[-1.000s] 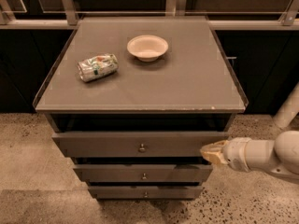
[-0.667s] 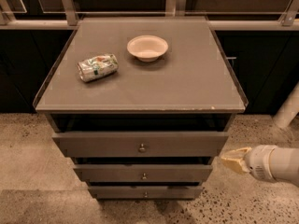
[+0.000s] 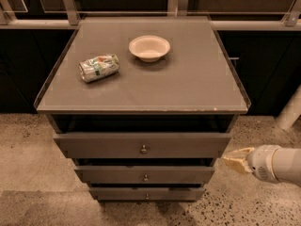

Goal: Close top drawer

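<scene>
One second has taken the robot's white-sleeved gripper [image 3: 235,159] from touching the right end of the wide, shallow dark grey top drawer [image 3: 103,146] to hanging just off the cabinet's right front corner, low over the speckled floor [image 3: 28,145]. It is now apart from the drawer, level with the gap below that front. Its tan fingers [image 3: 240,161] are partly open, pointing left, with nothing between them.

The drawer itself has not gone in. It stands pulled out under the grey cabinet surface [image 3: 188,88], a dark slot showing above its front, and its small round metal knob [image 3: 143,149] faces the camera. The two narrower grey drawer fronts [image 3: 178,175] beneath sit further back.

As I judge it, the task is not done, and the sideways retreat reads as repositioning: the side contact gave no push inward. A push would need the gripper brought round to the front face near the knob.

On top, the crushed green-and-silver can [image 3: 99,68] and the shallow cream bowl [image 3: 149,47] lie unmoved.
</scene>
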